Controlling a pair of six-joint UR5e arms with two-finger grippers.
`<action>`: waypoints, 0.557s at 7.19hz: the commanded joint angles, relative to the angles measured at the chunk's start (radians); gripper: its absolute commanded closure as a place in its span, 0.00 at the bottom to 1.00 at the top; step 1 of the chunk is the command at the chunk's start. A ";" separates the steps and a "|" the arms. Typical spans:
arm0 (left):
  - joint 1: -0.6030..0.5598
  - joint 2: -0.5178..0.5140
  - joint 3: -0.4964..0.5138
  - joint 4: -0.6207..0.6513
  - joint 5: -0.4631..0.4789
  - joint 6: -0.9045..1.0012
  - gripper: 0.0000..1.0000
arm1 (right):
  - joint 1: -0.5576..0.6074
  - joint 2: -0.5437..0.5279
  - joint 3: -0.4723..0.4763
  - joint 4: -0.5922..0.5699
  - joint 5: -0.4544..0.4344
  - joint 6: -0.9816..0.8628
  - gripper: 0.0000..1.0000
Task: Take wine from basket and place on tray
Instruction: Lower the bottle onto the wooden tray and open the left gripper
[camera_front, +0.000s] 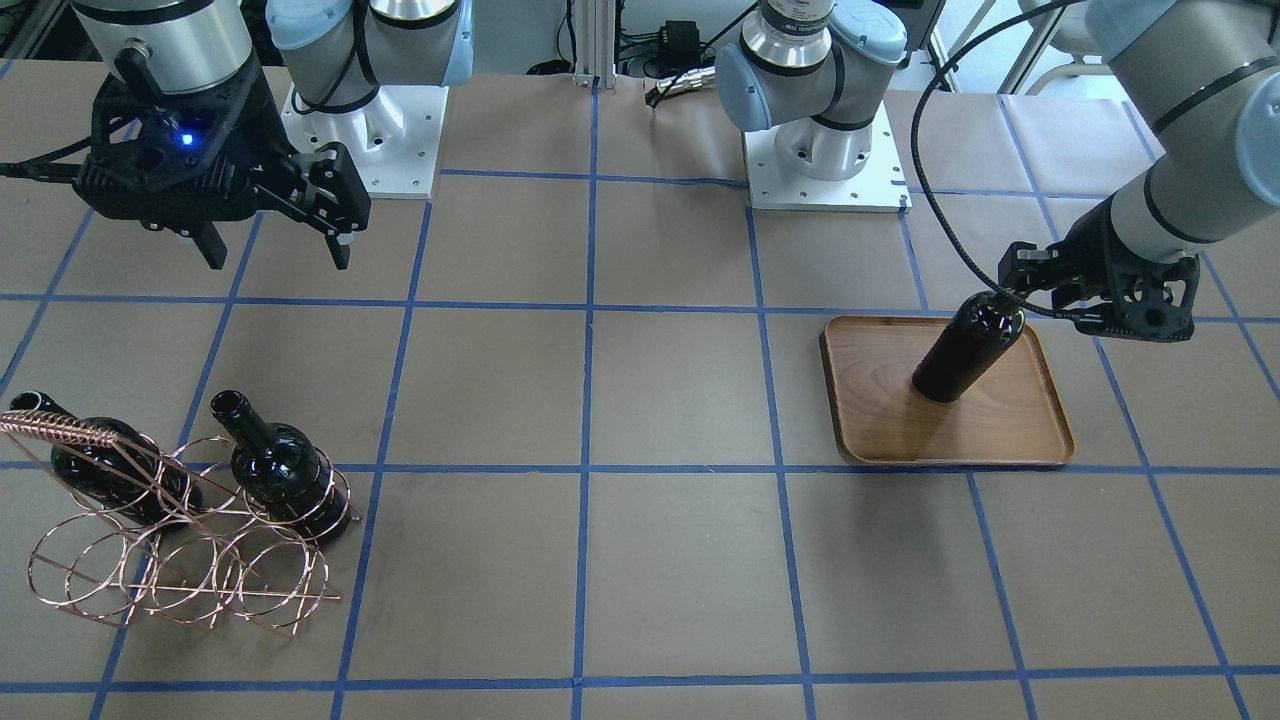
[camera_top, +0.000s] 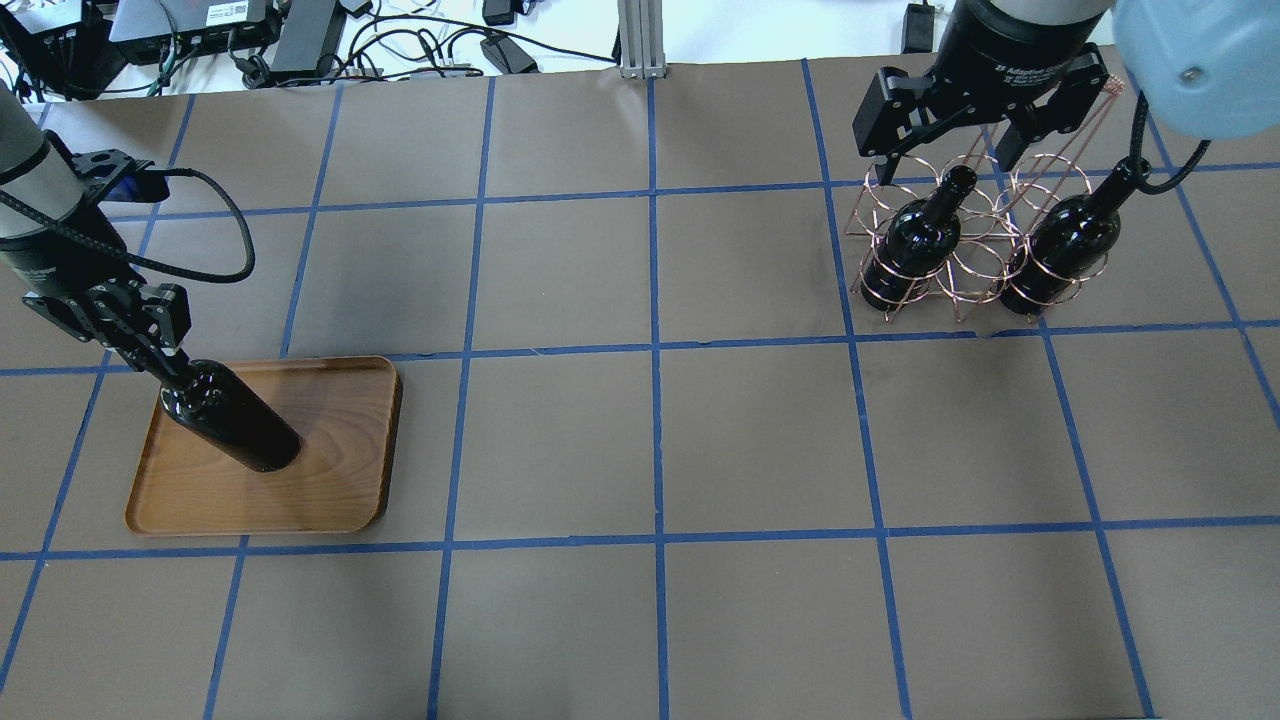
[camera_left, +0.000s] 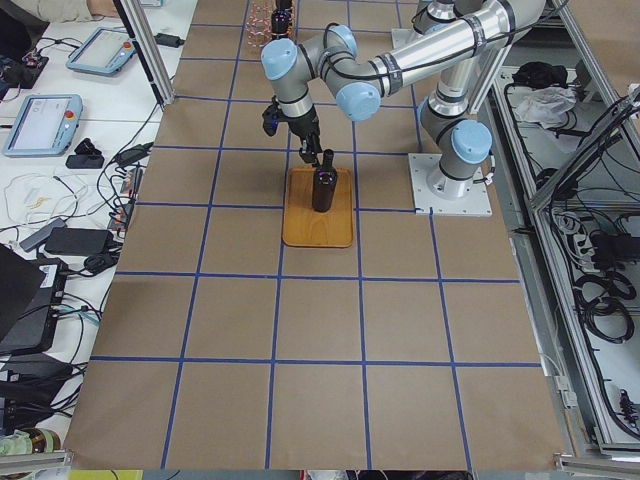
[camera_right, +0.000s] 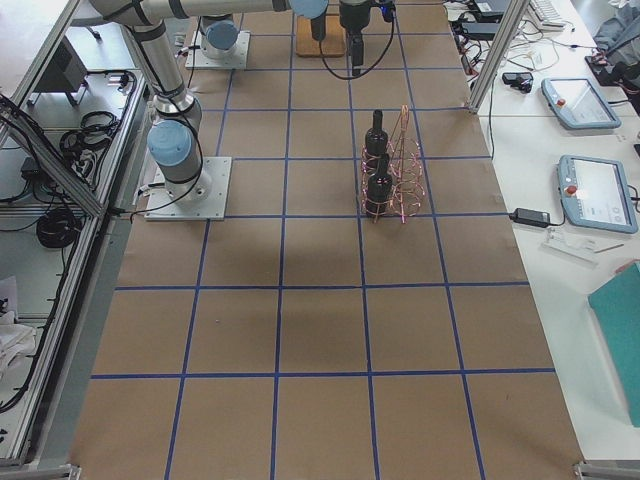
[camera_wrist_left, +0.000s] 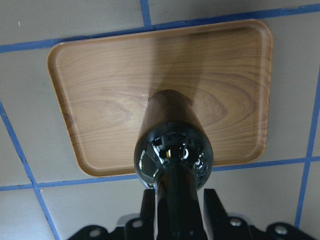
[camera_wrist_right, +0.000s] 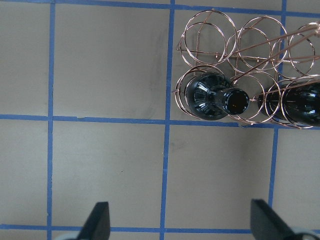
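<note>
Black glass wine (camera_top: 232, 430) upright on the tray (camera_top: 340, 480), being let go at the neck by the left pincer (camera_top: 160, 350).
Best settled flat during release, then cleared straight up; far right, by the basket (camera_top: 975, 262) holding two more bottles (camera_top: 918, 240), right pincer (camera_top: 940, 150) spread, empty.

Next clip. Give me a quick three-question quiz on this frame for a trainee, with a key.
1. True or false: the left tool is letting go of the wine, upright over the tray.
2. How many bottles sit in the basket? A one, B two, C three.
3. Fill in: the right tool is ____ (open or shut).
Key: 1 true; 2 B; 3 open.
</note>
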 joint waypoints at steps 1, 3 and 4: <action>-0.041 0.057 0.070 -0.016 -0.019 -0.155 0.00 | 0.000 0.000 0.000 -0.002 0.000 0.000 0.00; -0.136 0.094 0.119 -0.029 -0.015 -0.166 0.00 | 0.000 0.000 0.000 -0.002 0.006 0.000 0.00; -0.153 0.114 0.119 -0.029 -0.033 -0.176 0.00 | 0.000 0.000 0.000 -0.002 0.003 0.000 0.00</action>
